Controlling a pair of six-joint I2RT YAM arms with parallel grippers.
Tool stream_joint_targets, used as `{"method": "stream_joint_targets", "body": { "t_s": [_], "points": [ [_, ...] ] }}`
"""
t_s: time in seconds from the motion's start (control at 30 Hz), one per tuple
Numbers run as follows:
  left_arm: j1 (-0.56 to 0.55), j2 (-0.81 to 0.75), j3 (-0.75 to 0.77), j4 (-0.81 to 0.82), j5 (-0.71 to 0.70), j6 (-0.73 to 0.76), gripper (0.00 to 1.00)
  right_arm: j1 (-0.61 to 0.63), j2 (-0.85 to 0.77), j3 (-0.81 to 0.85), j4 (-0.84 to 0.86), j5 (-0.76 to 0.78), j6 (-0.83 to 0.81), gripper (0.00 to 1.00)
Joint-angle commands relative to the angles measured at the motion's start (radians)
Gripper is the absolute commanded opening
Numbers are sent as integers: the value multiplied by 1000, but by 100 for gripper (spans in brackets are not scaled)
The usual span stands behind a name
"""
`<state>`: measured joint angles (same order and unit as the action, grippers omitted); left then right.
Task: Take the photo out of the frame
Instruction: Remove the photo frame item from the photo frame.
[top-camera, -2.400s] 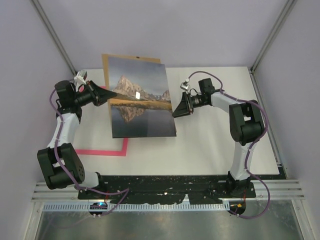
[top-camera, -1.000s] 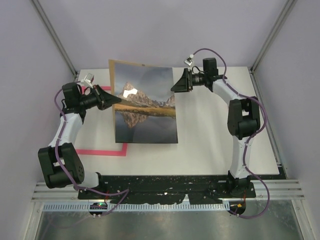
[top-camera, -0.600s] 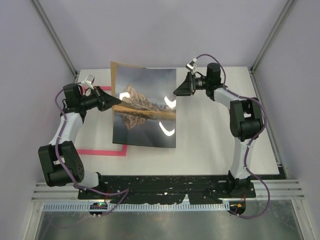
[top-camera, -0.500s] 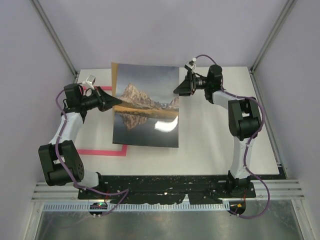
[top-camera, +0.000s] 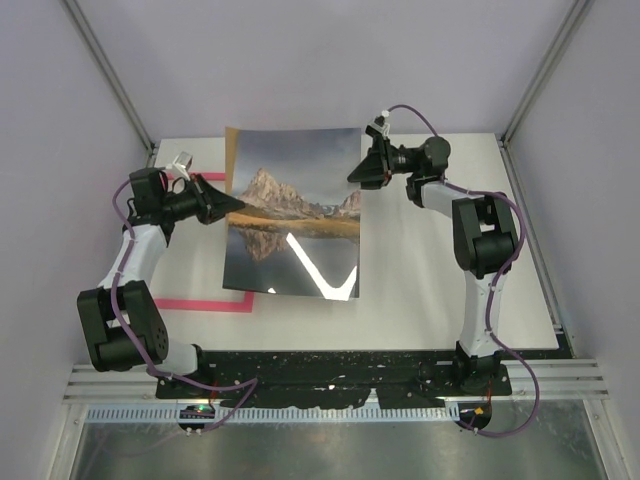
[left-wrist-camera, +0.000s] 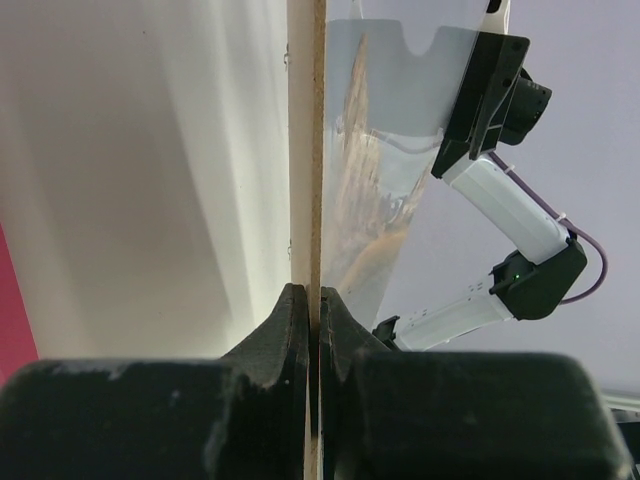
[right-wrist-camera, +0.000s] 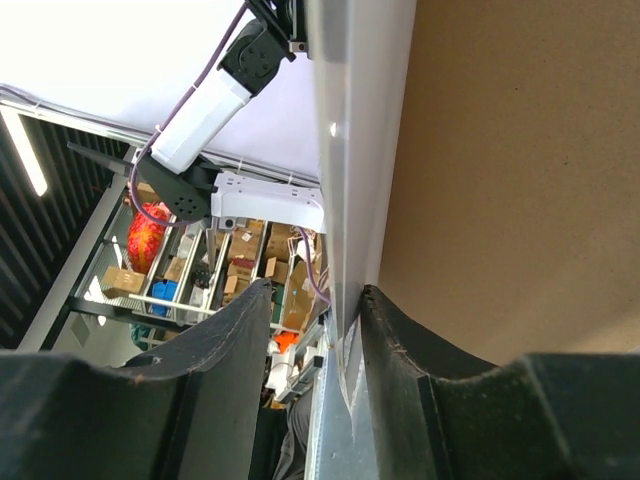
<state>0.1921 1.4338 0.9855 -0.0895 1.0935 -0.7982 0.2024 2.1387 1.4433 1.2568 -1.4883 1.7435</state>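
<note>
We see the photo (top-camera: 290, 220) held up in the middle of the overhead view. Its mountain side faces the camera and a bright streak of glare crosses its lower half. Our left tool (top-camera: 236, 208) reaches in from the left of the picture and is clamped tight on the left edge of the brown backing board (left-wrist-camera: 305, 150). In the left wrist view the print bows away to the right of that board.

Our right tool (top-camera: 354, 175) sits at the photo's upper right edge with its jaws apart. The glossy sheet's edge lies in the gap, close to one finger, and we cannot tell whether the board is inside too.

The pink tape marking lies flat on the worktop (top-camera: 440, 290) at lower left, partly hidden behind the photo.
</note>
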Motion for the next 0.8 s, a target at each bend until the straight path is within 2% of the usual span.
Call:
{"method": "stream_joint_targets", "body": {
  "t_s": [0.0,0.13,0.2,0.23,0.47,0.53,0.6,0.63,0.77],
  "points": [
    [15,-24,44,20,19,1,0,-11,-60,23,405,-319,39,46],
    [21,-32,47,19,25,-3,0,-23,-25,75,406,-319,67,46],
    [20,-35,47,16,25,-3,0,-21,12,121,406,-317,106,39],
    [20,-38,48,16,23,-3,0,-23,29,140,406,-317,140,31],
    [36,-18,65,11,39,-1,0,-23,167,229,406,-305,281,21],
    [46,-18,73,-13,26,13,0,-23,197,249,408,-302,336,22],
    [50,-26,77,-41,8,37,0,-24,224,255,408,-279,366,28],
    [53,-32,76,-45,3,42,0,-21,225,250,408,-270,369,35],
    [52,-50,74,-53,-9,47,0,5,166,200,408,-227,344,38]
  ]
}}
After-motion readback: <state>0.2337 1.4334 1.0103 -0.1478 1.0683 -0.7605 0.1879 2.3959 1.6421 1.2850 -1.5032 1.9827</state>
